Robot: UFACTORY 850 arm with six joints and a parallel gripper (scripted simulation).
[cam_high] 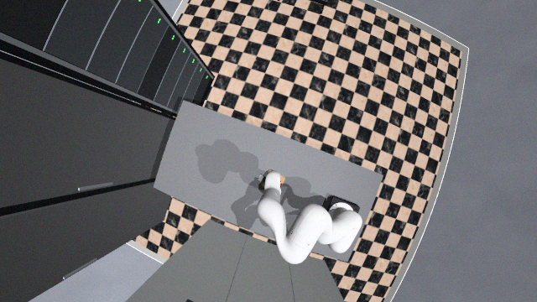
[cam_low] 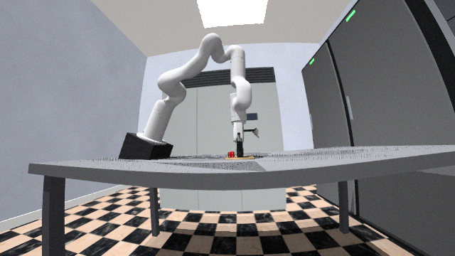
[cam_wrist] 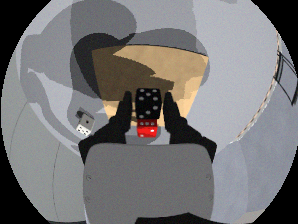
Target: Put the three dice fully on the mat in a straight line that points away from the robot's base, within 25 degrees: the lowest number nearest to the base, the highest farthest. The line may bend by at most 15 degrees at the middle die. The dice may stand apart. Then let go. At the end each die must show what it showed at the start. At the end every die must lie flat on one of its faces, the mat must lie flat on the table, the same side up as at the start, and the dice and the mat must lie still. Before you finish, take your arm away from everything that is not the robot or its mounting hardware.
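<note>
The tan mat (cam_high: 283, 178) (cam_low: 249, 157) (cam_wrist: 187, 65) lies on the table. My gripper (cam_low: 239, 155) (cam_wrist: 147, 99) is low over it, open, with a gap between each finger and the black die (cam_wrist: 148, 104). The black die stands on the mat between the fingers, several white pips showing; the fingers hide it in the exterior view. The red die (cam_low: 231, 154) (cam_wrist: 147, 130) is close beside it, on the base side, near the mat's base-side edge. The white die (cam_wrist: 85, 125) lies off the mat, left in the wrist view, with one pip on its greyer face.
The grey table (cam_high: 235, 126) (cam_low: 106, 167) carries everything. The robot's black base block (cam_low: 142, 147) stands at one end of it. Dark cabinets (cam_high: 84, 147) stand beyond the other end. The arm hides much of the mat in the top view.
</note>
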